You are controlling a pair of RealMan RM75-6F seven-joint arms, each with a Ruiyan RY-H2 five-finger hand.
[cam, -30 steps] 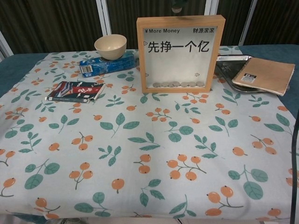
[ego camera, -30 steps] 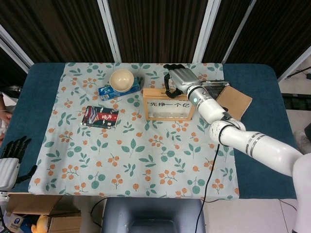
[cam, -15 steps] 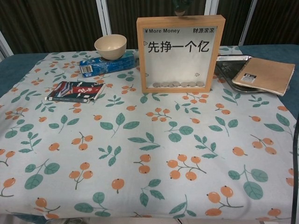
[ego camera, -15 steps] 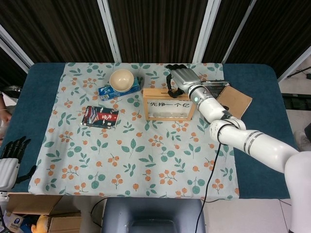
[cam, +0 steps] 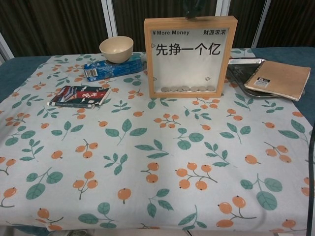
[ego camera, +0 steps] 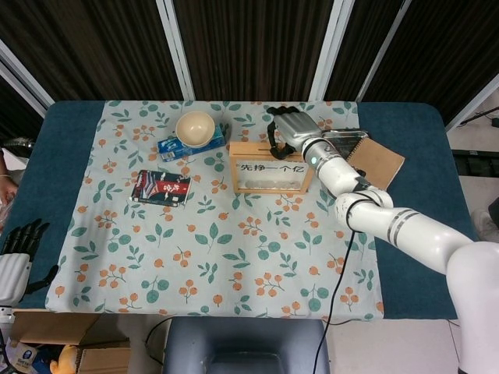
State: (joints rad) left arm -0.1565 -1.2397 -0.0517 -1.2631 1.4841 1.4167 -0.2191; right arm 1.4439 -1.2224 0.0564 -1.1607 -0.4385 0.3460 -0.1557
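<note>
Wooden coin frame (ego camera: 269, 167) stands upright at the table's far middle, right robot hand (ego camera: 287, 128) poised over its top edge, fingers curled down, grip unclear; from the chest, coins (cam: 189, 89) line the frame's (cam: 190, 56) bottom

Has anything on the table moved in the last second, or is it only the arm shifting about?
Only the arm shifted, and barely. The right hand edged slightly over the top of the wooden frame box; whether it holds anything cannot be told. The left hand stayed at the table's near left edge. The bowl, blue pack, dark packet and notebook lie as before.
</note>
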